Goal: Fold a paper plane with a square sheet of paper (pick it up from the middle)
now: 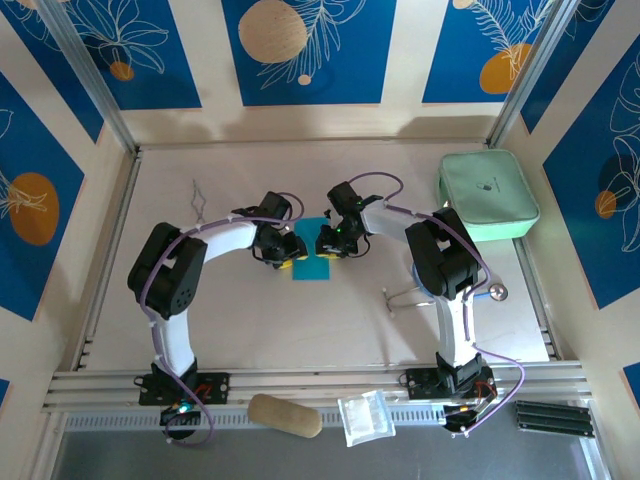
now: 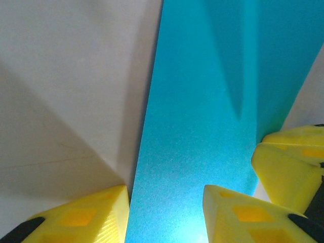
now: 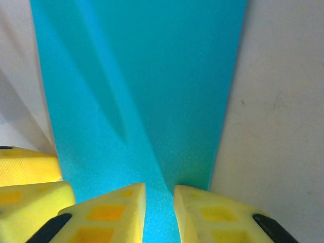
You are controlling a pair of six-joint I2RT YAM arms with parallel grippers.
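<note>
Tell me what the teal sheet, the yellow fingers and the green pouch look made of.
Teal sheet: thin paper, matte and finely grained; it holds a sharp crease.
Yellow fingers: probably moulded or printed plastic, matte, with fine ridges and recessed squares.
Green pouch: likely fabric or a soft synthetic, with rounded corners and a seam around the edge.

From where I stand, the left arm [image 1: 215, 240] and the right arm [image 1: 455, 330] look alike: smooth white links between bulky black joint housings. A thin purple cable [image 1: 372, 178] loops along behind each gripper. The left gripper [image 1: 283, 252] and the right gripper [image 1: 333, 243] are black. Their bright yellow fingers [image 3: 109, 207] are wedge-shaped, moulded with a square waffle grid, and black at the root.
</note>
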